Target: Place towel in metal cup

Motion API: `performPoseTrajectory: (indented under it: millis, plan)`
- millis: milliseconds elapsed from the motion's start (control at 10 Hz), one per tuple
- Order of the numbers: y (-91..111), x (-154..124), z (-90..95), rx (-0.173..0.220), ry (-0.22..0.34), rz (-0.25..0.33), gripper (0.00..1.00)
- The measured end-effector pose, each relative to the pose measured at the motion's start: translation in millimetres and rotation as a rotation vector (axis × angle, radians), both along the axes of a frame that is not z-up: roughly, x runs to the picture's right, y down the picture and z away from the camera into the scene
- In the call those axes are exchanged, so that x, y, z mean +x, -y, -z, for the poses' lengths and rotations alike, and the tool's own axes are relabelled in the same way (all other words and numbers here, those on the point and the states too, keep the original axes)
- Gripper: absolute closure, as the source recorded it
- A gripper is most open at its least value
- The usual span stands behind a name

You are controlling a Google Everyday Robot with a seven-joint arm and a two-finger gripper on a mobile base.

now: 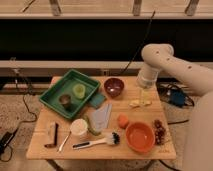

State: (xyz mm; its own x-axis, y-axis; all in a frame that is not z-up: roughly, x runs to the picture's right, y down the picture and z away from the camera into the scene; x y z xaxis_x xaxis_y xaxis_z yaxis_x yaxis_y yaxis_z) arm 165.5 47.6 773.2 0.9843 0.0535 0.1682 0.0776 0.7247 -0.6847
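Note:
The towel [102, 116] is a pale grey-blue cloth lying flat near the middle of the wooden table [45, 150]. The metal cup [65, 100] stands upright inside the green tray [54, 91] at the back left, beside a yellow-green plastic cup [78, 90]. My gripper [144, 95] hangs from the white arm [150, 70] over the table's back right, above a yellow item [135, 103]. It is well to the right of the towel and far from the metal cup.
A teal sponge [97, 100] lies between tray and towel. A brown bowl [113, 86] sits at the back. A white cup [78, 127], brush [97, 142], orange ball [122, 120], orange bowl [139, 136] and grapes [160, 131] fill the front.

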Motion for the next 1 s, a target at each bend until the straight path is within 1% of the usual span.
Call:
performPoseTrajectory:
  millis: [100, 200, 300, 400, 500, 600, 700, 900, 1000]
  plan:
    - [-3, -21, -1.4, 0.006, 0.025, 0.007, 0.2]
    - [-10, -56, -4.1, 0.016, 0.068, 0.023, 0.2]
    - [-12, -71, -5.2, 0.022, 0.086, 0.029, 0.2]
    - [-18, -98, -7.4, 0.032, 0.119, 0.042, 0.2]
    - [-26, -120, -9.7, 0.044, 0.148, 0.055, 0.2]
    - [-39, -147, -14.5, 0.064, 0.185, 0.074, 0.2]
    - [-54, -162, -22.1, 0.074, 0.211, 0.09, 0.2]
    - [-78, -178, -38.7, 0.083, 0.246, 0.107, 0.2]
    - [-85, -181, -45.4, 0.083, 0.253, 0.106, 0.2]
